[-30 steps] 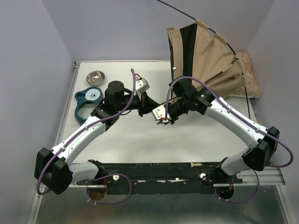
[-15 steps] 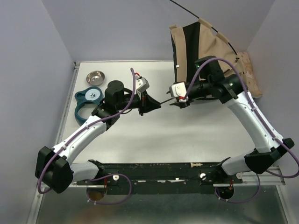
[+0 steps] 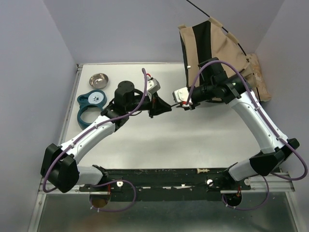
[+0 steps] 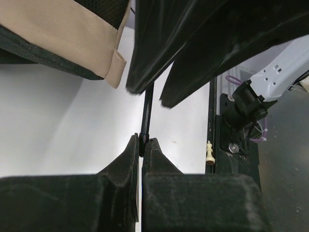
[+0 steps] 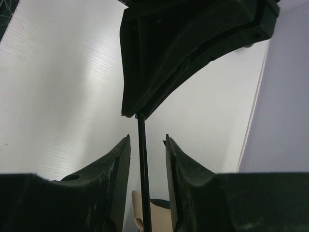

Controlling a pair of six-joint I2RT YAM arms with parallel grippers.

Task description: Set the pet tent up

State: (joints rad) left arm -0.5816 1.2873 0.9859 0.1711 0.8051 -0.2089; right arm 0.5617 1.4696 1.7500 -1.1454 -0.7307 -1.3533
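The pet tent (image 3: 217, 46), tan fabric with a black panel and thin black poles, stands tilted at the back right. A thin black pole (image 3: 173, 105) runs between my two grippers. My left gripper (image 3: 163, 105) is shut on the end of that pole (image 4: 143, 140); tan tent fabric (image 4: 58, 29) hangs above it in the left wrist view. My right gripper (image 3: 181, 103) faces the left one. Its jaws are open, with the pole (image 5: 143, 169) passing between them and touching neither finger. The label patch and pom-pom ball are out of view.
A steel bowl (image 3: 98, 79) and a teal ring toy (image 3: 89, 104) lie at the back left. A pink patterned cushion (image 3: 257, 77) leans behind the tent at the right wall. A white chess piece (image 3: 202, 170) lies on the front rail.
My right gripper has risen and swung back and right to face the left gripper. My left gripper moved a little right. The tent shifted slightly up and right.
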